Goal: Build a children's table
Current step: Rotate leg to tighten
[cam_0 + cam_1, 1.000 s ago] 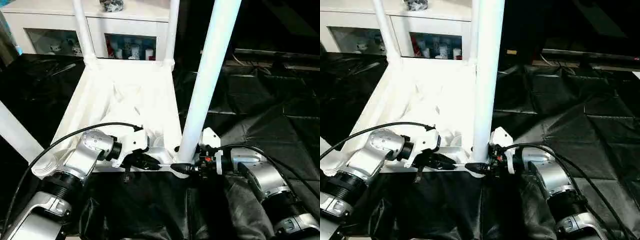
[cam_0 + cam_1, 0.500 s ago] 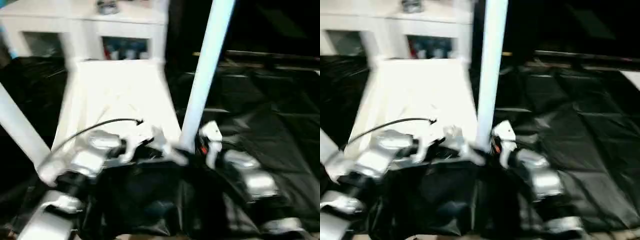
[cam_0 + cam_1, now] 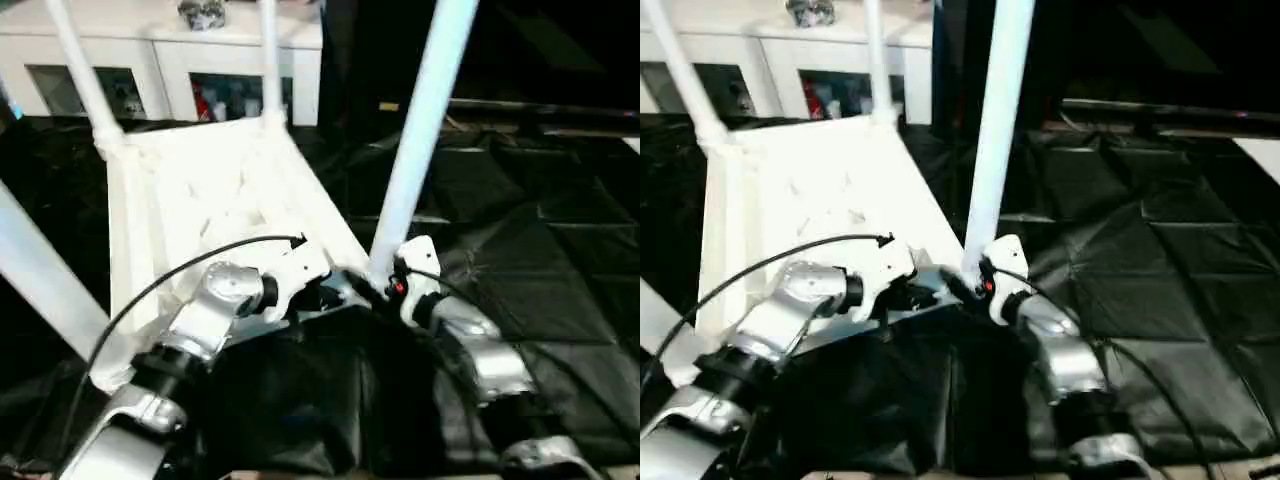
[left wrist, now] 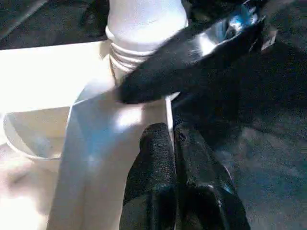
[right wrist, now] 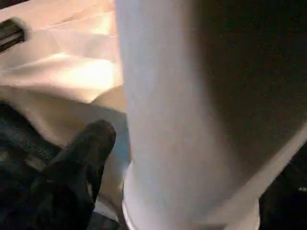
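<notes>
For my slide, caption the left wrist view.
Shut left gripper at tabletop edge, beside the leg seated in its corner socket.

Crinkled black sheeting (image 3: 520, 230) over the floor, upturned white tabletop (image 3: 200, 200) directly on it.

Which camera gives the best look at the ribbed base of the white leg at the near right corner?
The left wrist view: the tapered white tubular leg shows its ribbed rings entering the white plastic tabletop. The right wrist view gives a blurred close-up of the shaft; the eye views show its length, base hidden.
</notes>
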Controlling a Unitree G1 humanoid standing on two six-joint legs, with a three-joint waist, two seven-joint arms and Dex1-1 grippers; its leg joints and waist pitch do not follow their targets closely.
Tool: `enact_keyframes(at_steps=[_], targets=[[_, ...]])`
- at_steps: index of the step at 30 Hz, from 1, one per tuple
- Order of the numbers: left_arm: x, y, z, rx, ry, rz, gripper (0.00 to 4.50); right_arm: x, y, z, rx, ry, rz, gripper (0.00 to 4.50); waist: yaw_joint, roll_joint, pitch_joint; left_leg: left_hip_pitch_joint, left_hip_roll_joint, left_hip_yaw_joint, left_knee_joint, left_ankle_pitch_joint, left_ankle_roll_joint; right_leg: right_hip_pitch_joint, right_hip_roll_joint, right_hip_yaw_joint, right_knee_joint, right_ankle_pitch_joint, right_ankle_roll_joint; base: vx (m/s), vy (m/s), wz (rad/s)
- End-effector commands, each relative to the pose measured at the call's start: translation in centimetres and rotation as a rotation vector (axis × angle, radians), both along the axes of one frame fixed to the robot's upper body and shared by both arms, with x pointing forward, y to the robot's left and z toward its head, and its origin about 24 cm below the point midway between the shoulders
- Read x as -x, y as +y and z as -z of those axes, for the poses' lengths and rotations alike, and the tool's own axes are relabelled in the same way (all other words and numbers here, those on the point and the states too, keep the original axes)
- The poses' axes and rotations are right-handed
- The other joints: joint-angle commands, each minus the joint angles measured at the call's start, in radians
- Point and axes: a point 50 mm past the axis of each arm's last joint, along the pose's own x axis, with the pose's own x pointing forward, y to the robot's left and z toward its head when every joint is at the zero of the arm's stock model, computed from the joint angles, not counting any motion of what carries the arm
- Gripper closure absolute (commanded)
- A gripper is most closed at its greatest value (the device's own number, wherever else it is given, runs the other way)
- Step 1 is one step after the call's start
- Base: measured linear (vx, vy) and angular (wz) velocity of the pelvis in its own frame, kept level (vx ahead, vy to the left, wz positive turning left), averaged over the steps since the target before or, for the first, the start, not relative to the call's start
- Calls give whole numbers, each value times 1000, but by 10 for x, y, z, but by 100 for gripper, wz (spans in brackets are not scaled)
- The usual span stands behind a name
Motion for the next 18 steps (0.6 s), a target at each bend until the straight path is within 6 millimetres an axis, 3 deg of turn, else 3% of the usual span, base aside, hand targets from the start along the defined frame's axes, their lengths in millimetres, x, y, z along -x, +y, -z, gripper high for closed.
enact_keyframes(at_steps=[1,6,9,13,16,18], targets=[[19,-18,12,-10,67,195,450,13,24,-1,0,22,-247,54,3,6,-51,7,43,-20,-72,-213,40,31,-46,35,-60,-76,-235,0,0,0],[24,5,9,-32,105,278,450,20,0,-11,5,66,-423,54,10,5,-51,11,46,-16,-66,-167,80,35,-47,33,-49,-4,-279,0,0,0],[23,14,8,-47,116,291,450,22,-8,-13,30,82,-479,54,19,6,-48,14,49,-14,-68,-182,72,33,-47,32,-51,-44,-278,0,0,0],[23,23,8,-65,136,320,450,23,-12,-16,24,97,-515,80,27,6,-46,17,51,-14,-73,-232,28,29,-51,34,-57,-136,-261,0,0,0],[24,28,7,-73,164,350,450,25,-14,-17,24,111,-549,112,30,11,-48,17,50,-13,-72,-210,25,30,-49,33,-52,-100,-262,0,0,0],[24,28,7,-76,165,354,450,26,-15,-17,23,113,-554,128,30,8,-51,16,49,-13,-69,-191,29,32,-48,32,-48,-63,-271,0,0,0]])
